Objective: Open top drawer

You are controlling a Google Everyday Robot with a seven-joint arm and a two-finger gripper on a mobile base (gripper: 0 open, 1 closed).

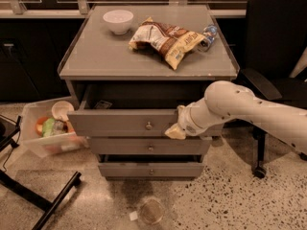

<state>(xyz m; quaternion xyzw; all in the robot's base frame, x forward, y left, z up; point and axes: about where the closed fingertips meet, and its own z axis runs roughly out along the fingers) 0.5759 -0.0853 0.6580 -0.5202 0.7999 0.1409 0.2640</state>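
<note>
at the far left a black stand point(41, 195) sprawls on the speckled floor. beside it a clear bin point(48, 147) sits against the cabinet's left side, holding a small pale bowl and some orange and green items.

the cabinet point(105, 56) has a grey top. on it, from left to right, are a white bowl point(118, 20) near the back left corner, a crumpled chip bag point(165, 38) in the middle, and a small bottle point(207, 35) just beside the bag's right end.

below the top, the top drawer point(115, 122) is pulled partly out, its front standing forward of the two drawers under it, with a dark gap open behind it. its knob point(148, 125) is at the middle of the front. a flat dark thing lies inside at the left. the middle drawer point(120, 146) is shut and the bottom drawer point(124, 169) is slightly open.

on the floor in front lies a clear round cup point(151, 211).

the gripper point(175, 131) is at the drawer front, right of the knob, over its lower edge; i cannot tell whether it is open or closed. the white arm point(249, 111) reaches in from the right. a black chair point(278, 42) stands behind it.
</note>
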